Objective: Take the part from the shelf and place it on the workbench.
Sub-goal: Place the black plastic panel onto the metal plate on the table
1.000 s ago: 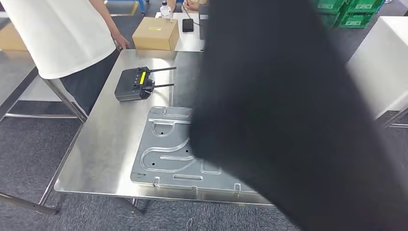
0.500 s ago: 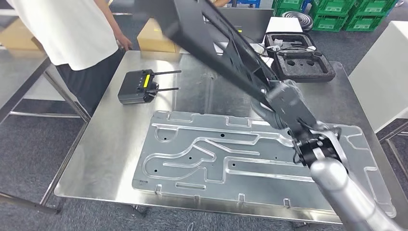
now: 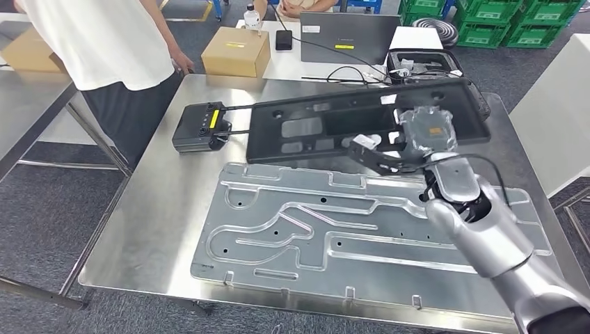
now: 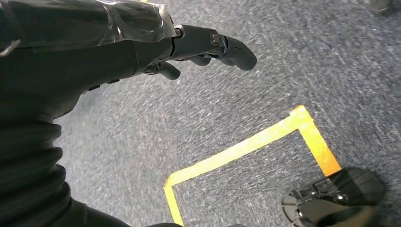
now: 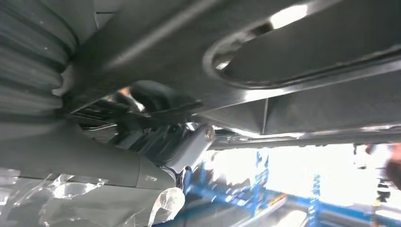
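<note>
1. The right hand (image 3: 424,132) reaches out over the shiny metal surface (image 3: 160,209) and holds a long black part (image 3: 327,129).
2. Its fingers (image 3: 369,149) are closed on the near edge of the part, close to the part's right end.
3. The black part lies almost flat. It stretches across the far half of the surface, from beside the remote control (image 3: 202,127) on the left to the black foam case (image 3: 435,64) on the right.
4. I cannot tell if the part rests on the surface or is just above it.
5. In the right wrist view the dark underside of the part (image 5: 283,56) is very close, with the hand (image 5: 156,118) tucked under it.
6. A big grey metal plate (image 3: 334,229) with curvy grooves lies flat on the near half of the surface.
7. The left hand (image 4: 156,47) hangs down over grey carpet with yellow tape (image 4: 246,146). Its fingers (image 4: 227,45) are bent a little and hold nothing.
8. A person in a white shirt (image 3: 90,42) stands at the far left corner of the surface.
9. A brown cardboard box (image 3: 235,50) sits just past the far edge.
</note>
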`<control>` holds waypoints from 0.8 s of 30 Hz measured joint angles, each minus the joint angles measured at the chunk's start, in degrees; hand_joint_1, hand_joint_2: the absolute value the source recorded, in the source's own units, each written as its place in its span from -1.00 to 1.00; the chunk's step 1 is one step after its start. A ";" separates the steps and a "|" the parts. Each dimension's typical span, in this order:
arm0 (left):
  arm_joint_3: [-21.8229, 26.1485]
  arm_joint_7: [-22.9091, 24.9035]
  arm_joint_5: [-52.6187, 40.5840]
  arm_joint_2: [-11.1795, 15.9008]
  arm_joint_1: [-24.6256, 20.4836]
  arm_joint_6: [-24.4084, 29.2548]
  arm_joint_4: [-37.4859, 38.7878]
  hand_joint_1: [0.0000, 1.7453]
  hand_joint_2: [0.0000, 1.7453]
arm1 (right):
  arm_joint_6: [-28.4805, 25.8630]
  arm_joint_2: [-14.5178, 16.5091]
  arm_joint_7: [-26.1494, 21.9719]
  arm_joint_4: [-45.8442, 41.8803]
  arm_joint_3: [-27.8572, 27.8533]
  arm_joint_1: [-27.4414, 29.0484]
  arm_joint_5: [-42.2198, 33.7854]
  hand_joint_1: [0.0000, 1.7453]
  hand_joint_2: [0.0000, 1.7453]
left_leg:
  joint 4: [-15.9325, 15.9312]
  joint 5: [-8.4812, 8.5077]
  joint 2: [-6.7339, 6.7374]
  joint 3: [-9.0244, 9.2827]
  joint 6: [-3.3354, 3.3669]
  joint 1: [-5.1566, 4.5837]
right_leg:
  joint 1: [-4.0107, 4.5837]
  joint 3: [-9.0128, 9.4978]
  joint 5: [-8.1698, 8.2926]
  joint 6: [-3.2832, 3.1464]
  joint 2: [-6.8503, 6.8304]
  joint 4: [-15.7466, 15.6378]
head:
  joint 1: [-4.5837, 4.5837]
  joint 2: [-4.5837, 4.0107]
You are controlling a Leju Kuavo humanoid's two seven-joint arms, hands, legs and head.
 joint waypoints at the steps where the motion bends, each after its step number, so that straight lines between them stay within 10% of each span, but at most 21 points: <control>1: -0.09 -0.02 0.01 -0.07 0.02 0.07 0.00 -1.00 1.00 | 0.18 -0.04 -0.33 0.68 0.32 -0.44 1.28 -1.00 -1.00 | -0.93 0.18 -0.02 0.61 0.08 -0.03 | 0.09 -0.04 -0.08 0.12 0.10 0.09 | 0.00 0.00; 5: -0.20 0.33 0.04 -0.32 0.20 0.36 0.00 -1.00 1.00 | 0.20 -0.33 -1.29 2.01 1.05 -0.95 4.01 -1.00 -1.00 | -1.63 0.26 0.10 1.09 0.73 0.13 | 0.00 -1.70 -3.26 0.91 0.27 4.65 | 0.01 0.00; 9: -0.36 0.49 0.17 -0.34 0.24 0.77 0.00 -1.00 -1.00 | 0.95 -0.44 -1.94 2.77 1.68 -1.26 4.37 -1.00 -1.00 | -1.66 0.25 0.17 1.22 1.20 0.18 | -0.08 -9.13 -10.85 1.57 0.31 21.75 | 0.01 0.00; 10: -0.41 0.64 0.17 -0.34 0.26 0.87 0.01 -1.00 -1.00 | 1.33 -0.44 -2.13 2.97 1.90 -1.25 4.36 -1.00 -1.00 | -1.64 0.23 0.16 1.29 1.25 0.17 | -0.08 -9.41 -10.38 1.53 0.31 22.30 | 0.01 0.00; 14: -0.53 1.35 -0.13 -0.38 0.11 1.02 0.00 -1.00 -1.00 | 2.91 -0.16 -3.14 3.37 2.38 -1.88 3.92 -1.00 -1.00 | -1.57 0.05 0.06 1.92 1.17 -0.05 | -0.01 -1.44 -2.12 0.74 0.06 5.98 | 0.02 0.00; 16: -0.53 2.01 -0.22 -0.48 0.03 0.75 0.00 -1.00 -1.00 | 4.07 0.22 -4.28 3.46 2.53 -2.62 2.99 -1.00 -1.00 | -1.48 0.00 0.10 1.82 0.92 -0.31 | 0.08 0.85 -0.73 0.41 -0.03 0.98 | 0.02 0.00; 20: -0.51 2.52 -0.21 -0.49 0.14 -1.13 0.00 -1.00 -1.00 | 5.67 0.78 -6.14 3.60 3.07 -3.42 1.34 -1.00 -1.00 | 0.31 -1.16 0.19 0.85 0.16 -0.54 | -0.39 1.04 -0.53 -0.08 0.01 0.13 | 0.00 0.00; 24: -0.50 2.90 -0.07 -0.42 0.09 -2.45 0.00 -1.00 -1.00 | 6.16 1.68 -6.67 3.61 3.64 -5.39 0.01 -1.00 -1.00 | 17.32 -9.13 0.61 -7.01 -1.50 0.20 | -0.68 0.89 -0.26 -0.18 -0.16 0.04 | -0.01 0.00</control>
